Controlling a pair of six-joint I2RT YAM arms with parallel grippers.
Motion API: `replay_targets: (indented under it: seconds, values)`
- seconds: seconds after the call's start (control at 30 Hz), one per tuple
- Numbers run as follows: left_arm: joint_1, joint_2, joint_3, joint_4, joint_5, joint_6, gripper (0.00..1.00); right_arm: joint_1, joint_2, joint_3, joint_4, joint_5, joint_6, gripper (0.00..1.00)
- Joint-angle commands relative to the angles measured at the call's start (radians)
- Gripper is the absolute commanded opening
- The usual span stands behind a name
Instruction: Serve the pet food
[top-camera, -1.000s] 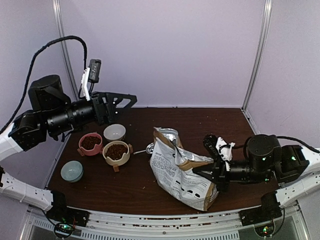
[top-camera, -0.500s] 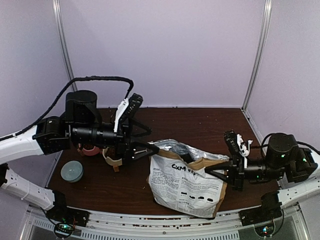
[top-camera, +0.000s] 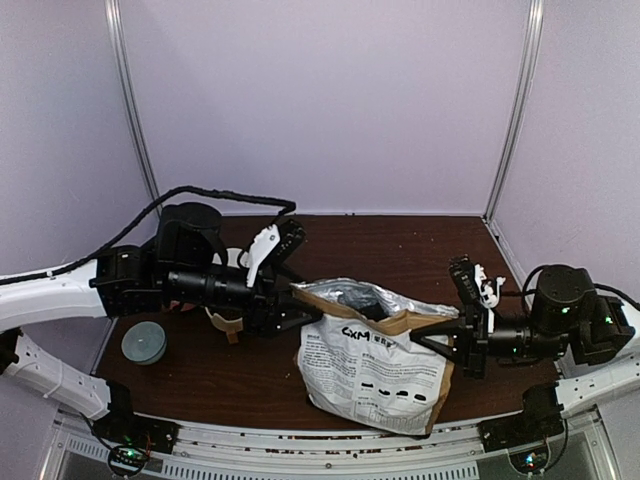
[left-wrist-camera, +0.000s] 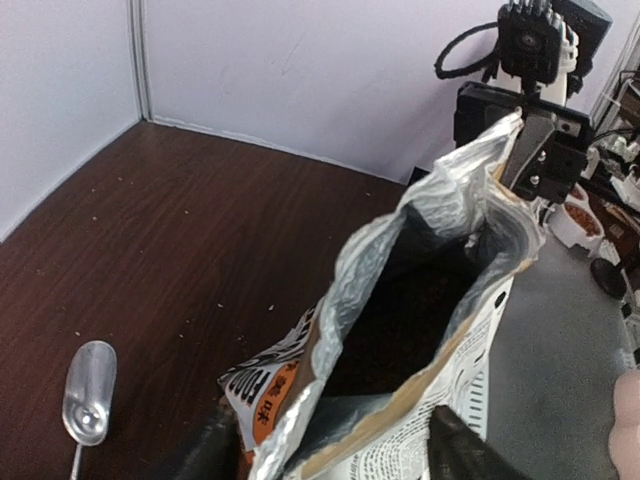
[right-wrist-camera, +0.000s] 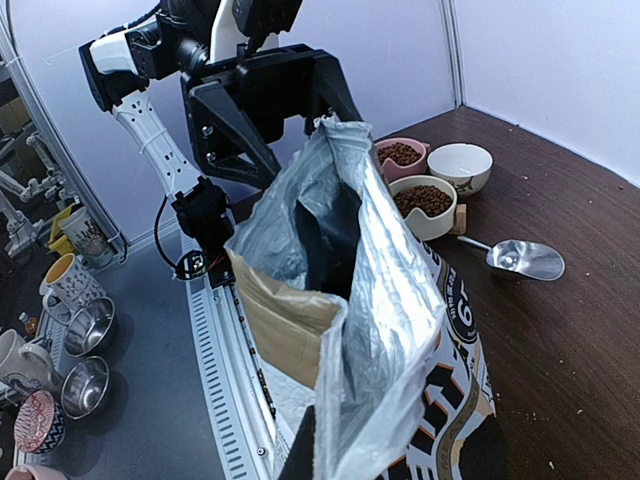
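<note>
While my right tool (top-camera: 432, 338) pinches the right lip of the CXM paper bag (top-camera: 375, 365), my left tool (left-wrist-camera: 335, 430) is spread wide, one finger on either side of the opposite lip, not clamped. The bag stands on the worktop (top-camera: 250, 370), mouth gaping, too dark inside to read. The pet food (right-wrist-camera: 425, 198) sits in the beige bowl (right-wrist-camera: 435, 225) and the pink bowl (right-wrist-camera: 400, 170) beneath my left arm, with the bag between it and my right tool. The metal scoop (right-wrist-camera: 525, 258) lies just beside the beige bowl.
</note>
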Motion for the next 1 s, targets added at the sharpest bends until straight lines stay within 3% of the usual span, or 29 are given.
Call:
replay_targets:
  seconds: [0.0,0.1,0.13,0.4,0.7,0.83,0.97]
  values:
    - [0.002,0.015,-0.018,0.097,0.022,-0.007,0.47,-0.02,-0.002,0.081,0.21,0.099,0.038,0.0]
    - [0.003,0.02,-0.014,0.095,0.018,-0.021,0.08,-0.029,0.049,0.145,0.121,0.197,0.061,0.0]
    - [0.002,0.015,-0.014,0.087,0.003,-0.023,0.0,-0.031,0.064,0.167,0.097,0.221,0.07,0.0]
    - [0.008,-0.196,-0.027,-0.012,-0.176,-0.006,0.0,-0.121,0.093,0.258,0.026,0.281,0.155,0.0]
    - [0.012,-0.279,0.04,-0.233,-0.155,0.017,0.0,-0.22,0.087,0.104,0.311,-0.162,0.097,0.0]
    - [0.022,-0.306,0.047,-0.277,-0.218,0.03,0.0,-0.231,0.086,0.06,0.366,-0.257,0.073,0.19]
    - [0.024,-0.313,0.049,-0.275,-0.221,0.036,0.0,-0.235,0.071,0.051,0.309,-0.271,0.025,0.54]
